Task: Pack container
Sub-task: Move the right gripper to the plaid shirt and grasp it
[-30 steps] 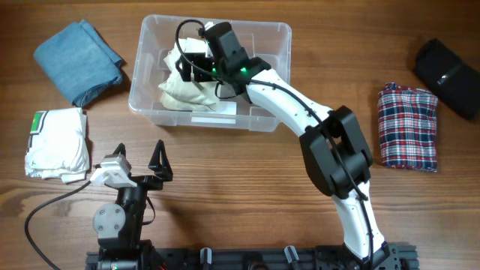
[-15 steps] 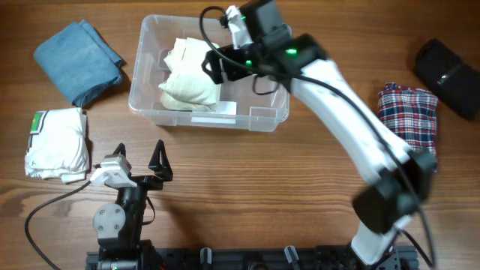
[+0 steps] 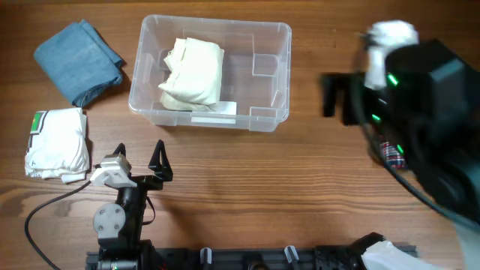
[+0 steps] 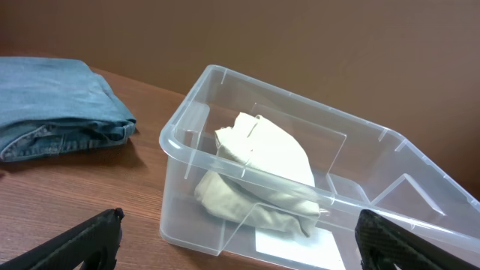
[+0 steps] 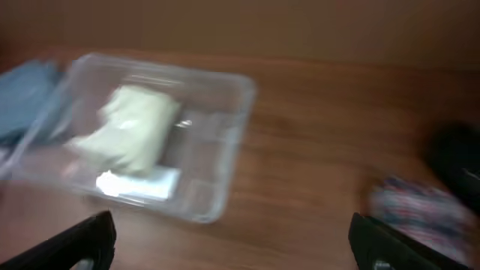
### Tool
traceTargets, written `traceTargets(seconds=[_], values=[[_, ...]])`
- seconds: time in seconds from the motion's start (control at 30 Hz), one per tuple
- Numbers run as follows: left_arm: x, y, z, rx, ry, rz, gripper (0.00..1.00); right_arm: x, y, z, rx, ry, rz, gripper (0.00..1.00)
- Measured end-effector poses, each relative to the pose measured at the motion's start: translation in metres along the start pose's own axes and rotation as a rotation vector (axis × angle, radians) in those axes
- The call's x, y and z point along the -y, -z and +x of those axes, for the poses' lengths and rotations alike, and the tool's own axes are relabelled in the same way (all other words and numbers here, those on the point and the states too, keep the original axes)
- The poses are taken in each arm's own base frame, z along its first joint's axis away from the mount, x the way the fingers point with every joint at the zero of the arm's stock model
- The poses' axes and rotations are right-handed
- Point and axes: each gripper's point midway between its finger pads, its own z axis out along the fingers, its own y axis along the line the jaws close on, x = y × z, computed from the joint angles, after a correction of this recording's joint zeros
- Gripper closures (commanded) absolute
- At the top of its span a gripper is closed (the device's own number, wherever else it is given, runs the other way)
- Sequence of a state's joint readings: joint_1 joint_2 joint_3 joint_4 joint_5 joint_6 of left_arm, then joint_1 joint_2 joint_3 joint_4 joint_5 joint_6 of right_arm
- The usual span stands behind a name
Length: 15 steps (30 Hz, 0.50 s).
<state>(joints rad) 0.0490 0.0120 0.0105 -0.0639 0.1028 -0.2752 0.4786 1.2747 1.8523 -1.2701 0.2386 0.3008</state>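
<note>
Jaws: left gripper (image 3: 139, 155) and right gripper (image 5: 229, 234) are both gaping wide, holding nothing.
Container (image 3: 214, 21): is sitting by the desk's far edge, left of centre.
Cream garment (image 3: 193, 71): is lying inside its left half.

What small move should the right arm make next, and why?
Probably lower the open, empty right gripper onto the plaid garment: the container holds only the cream garment, and that arm hangs blurred above the plaid one.
</note>
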Motion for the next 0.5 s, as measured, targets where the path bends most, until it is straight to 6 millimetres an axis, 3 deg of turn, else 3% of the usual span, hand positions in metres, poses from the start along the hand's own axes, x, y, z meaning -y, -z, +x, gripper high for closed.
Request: traceTargets(seconds=[0.03,0.1,0.27,0.37,0.43,0.5], values=[[0.0,0.0,0.0,0.0,0.0,0.0,0.0,0.035,0.026,-0.001,0.069,-0.066,0.147,0.0],[0.0,0.0,0.0,0.0,0.0,0.0,0.0,0.07,0.049,-0.003,0.146,-0.161,0.307,0.0],[0.0,0.0,0.0,0.0,0.0,0.0,0.0,0.135,0.058,0.002,0.15,-0.298,0.575,0.0],[0.0,0.0,0.0,0.0,0.0,0.0,0.0,0.16,0.029,0.018,0.012,-0.312,0.626,0.0],[0.0,0.0,0.0,0.0,0.0,0.0,0.0,0.169,-0.02,0.04,-0.173,-0.298,0.607,0.0],[0.0,0.0,0.0,0.0,0.0,0.0,0.0,0.173,-0.055,0.057,-0.308,-0.287,0.554,0.0]])
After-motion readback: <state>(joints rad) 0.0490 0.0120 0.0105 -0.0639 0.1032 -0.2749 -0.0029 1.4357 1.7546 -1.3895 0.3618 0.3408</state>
